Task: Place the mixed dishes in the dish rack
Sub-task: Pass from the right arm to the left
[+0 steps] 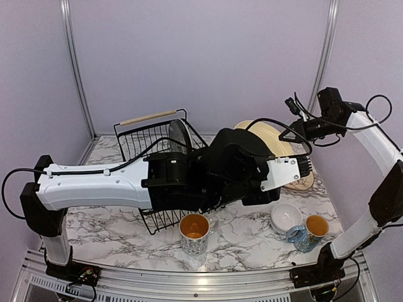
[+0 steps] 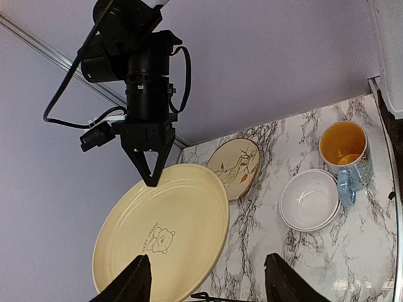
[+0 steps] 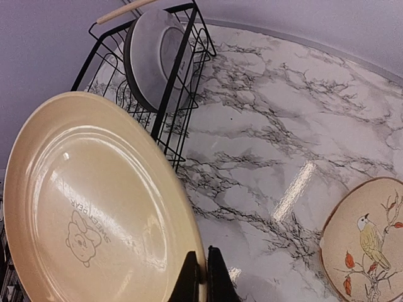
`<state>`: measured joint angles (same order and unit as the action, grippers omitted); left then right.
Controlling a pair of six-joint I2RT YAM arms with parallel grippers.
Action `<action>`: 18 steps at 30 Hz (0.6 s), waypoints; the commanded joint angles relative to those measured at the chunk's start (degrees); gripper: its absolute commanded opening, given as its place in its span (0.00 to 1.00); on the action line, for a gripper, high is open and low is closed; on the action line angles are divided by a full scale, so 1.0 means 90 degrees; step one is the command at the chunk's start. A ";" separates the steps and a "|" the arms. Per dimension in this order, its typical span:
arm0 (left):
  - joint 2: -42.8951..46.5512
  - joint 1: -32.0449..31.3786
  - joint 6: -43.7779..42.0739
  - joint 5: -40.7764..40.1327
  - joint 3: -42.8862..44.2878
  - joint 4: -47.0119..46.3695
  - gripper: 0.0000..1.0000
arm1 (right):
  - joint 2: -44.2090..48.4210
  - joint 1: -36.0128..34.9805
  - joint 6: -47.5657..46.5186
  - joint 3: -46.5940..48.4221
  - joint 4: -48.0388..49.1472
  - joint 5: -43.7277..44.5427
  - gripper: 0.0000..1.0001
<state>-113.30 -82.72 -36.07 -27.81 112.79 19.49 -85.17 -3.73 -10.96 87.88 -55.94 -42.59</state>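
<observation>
Top view, left to right:
- left arm (image 1: 94,182) reaches from the left edge across the middle of the frame and covers the near part of the dish rack (image 1: 135,141).
- the rack sits upper left of centre on the marble table (image 1: 113,229), one wooden handle (image 1: 149,117) along its far side. A dark grey plate (image 1: 179,135) stands on edge inside it, at its right end.
- orange-lined mug (image 1: 194,231) upright at bottom centre, just in front of the rack.
- pale yellow bear plate (image 2: 164,233) is up in the air right of the rack, tilted on edge, not in the rack.
- left gripper (image 2: 208,257): fingers (image 2: 135,280) spread wide, plate's lower edge sits between them. Can't tell if either one touches it.
- right gripper (image 3: 203,267): closed tight on the yellow plate's rim, carrying it.
- tan bird plate (image 2: 236,167) flat on the table, right of centre.
- stacked white bowls (image 1: 286,217) lower right, second mug (image 1: 313,229) just beside them, upright.
</observation>
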 commanded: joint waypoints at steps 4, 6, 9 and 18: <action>-0.0227 0.0132 0.0280 0.0458 0.0914 0.0724 0.65 | 0.0067 0.0003 0.0045 0.0076 0.0080 0.0156 0.00; -0.0594 0.0173 0.0351 0.0409 0.1429 0.1244 0.64 | 0.0101 -0.0017 0.0046 0.0094 0.0061 0.0203 0.00; -0.1058 0.0182 0.0268 0.0101 0.1914 0.1685 0.60 | 0.0166 -0.0116 0.0006 0.0095 0.0033 0.0475 0.00; -0.1405 0.0257 0.0003 -0.0145 0.1872 0.1824 0.53 | 0.0296 -0.0313 0.0006 0.0041 0.0025 0.0722 0.00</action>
<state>-124.99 -81.17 -35.16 -27.62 129.45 33.15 -84.99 -5.63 -10.98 87.88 -55.99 -36.73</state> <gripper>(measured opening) 0.525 0.014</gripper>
